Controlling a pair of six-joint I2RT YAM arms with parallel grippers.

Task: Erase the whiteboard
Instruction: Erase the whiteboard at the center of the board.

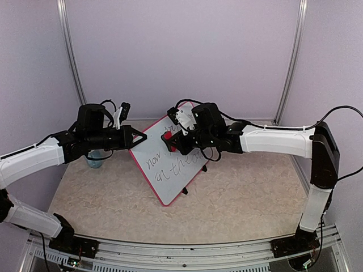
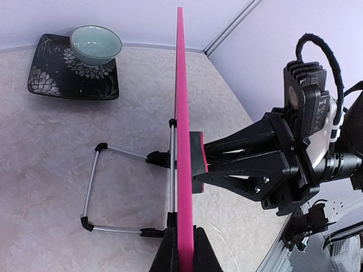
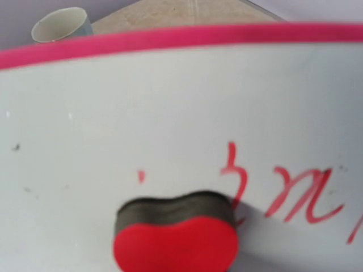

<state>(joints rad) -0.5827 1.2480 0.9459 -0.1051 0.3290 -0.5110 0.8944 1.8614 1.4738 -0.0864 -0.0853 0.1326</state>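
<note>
The whiteboard (image 1: 170, 164) is standing near the middle of the surface (image 1: 244, 198), tilted back on a wire stand (image 2: 130, 192), with one corner of its pink frame pointing toward the near edge.

The left end effector (image 1: 142, 137) is closing tightly on the board's left frame edge. In the left wrist view the pink rim is sitting pinched between its two fingers.

The right end effector (image 2: 204, 162) is gripping a red eraser (image 3: 176, 238), nearly closed around it. The eraser's dark felt side is pressing flat against the board face in the upper part, short of the top frame.

Handwriting (image 1: 170, 167) is running across the middle and lower board. In the right wrist view the nearest strokes are touching the eraser's right side, while the face to its left is showing only faint specks.

Open room:
- In front of and to the right of the board, bare surface is extending to the near rail and the right wall.
- A pale cup (image 1: 95, 160) is standing just behind the left forearm — tight on that side.
- Behind the board, a dark patterned plate (image 2: 51, 79) carrying a green bowl (image 2: 95, 44) is sitting close to the back wall, well apart from the stand.
- Walls are enclosing the surface on three sides.
</note>
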